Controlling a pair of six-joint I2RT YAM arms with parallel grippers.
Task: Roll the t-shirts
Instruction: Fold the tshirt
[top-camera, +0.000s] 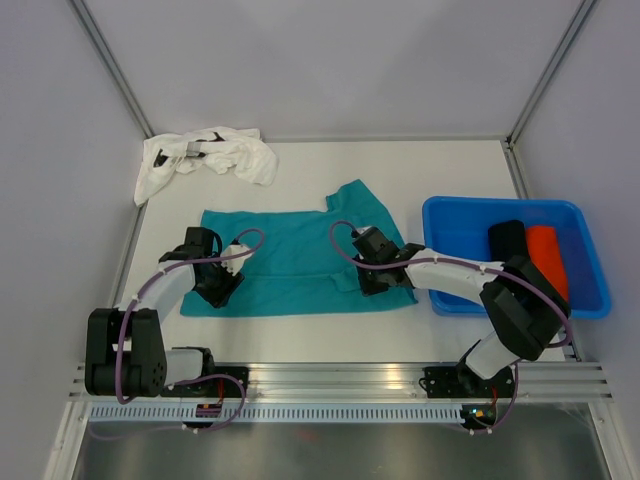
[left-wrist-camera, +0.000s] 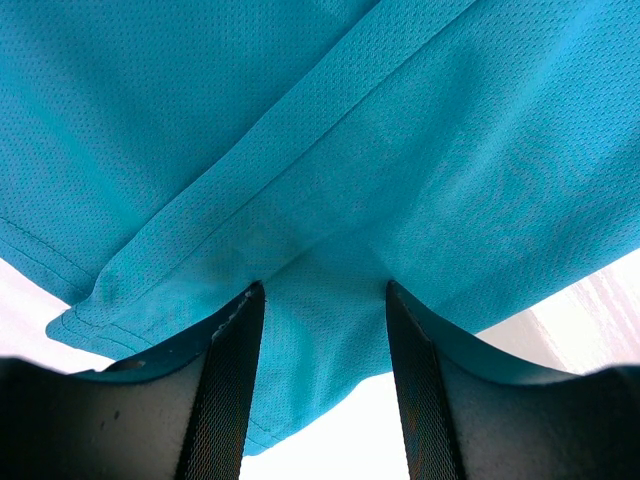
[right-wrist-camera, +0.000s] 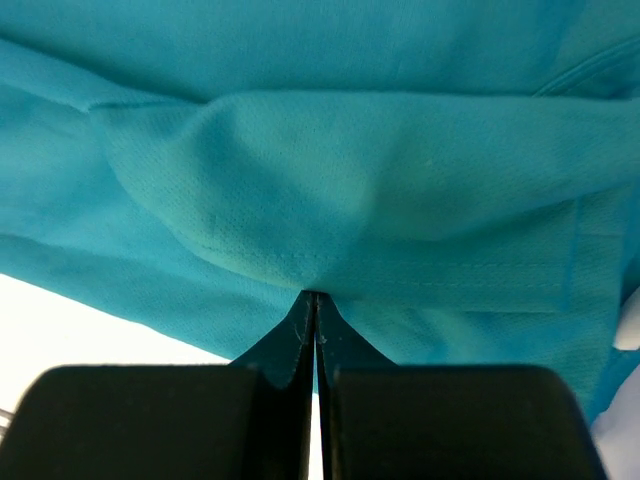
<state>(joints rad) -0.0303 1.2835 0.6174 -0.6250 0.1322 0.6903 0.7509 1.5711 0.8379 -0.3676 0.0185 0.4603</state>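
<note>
Folding the near side and its sleeve inward, by judgement. Far left: white shirt (top-camera: 205, 160), crumpled. Centre: teal shirt (top-camera: 290, 262), near side folded over. At near-left hem, left gripper (left-wrist-camera: 325, 290), fingers (left-wrist-camera: 235, 380) apart, cloth between, unclamped. At near-right hem, right gripper (right-wrist-camera: 315, 297), tips together, pinching a fold. Next move likely: right opening, then right closure. Right: blue tub (top-camera: 450, 212), holding black roll (top-camera: 507, 238) and orange-red roll (top-camera: 548, 258).

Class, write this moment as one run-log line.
left fingers: open, straddling teal t-shirt hem | right fingers: shut on teal t-shirt
</note>
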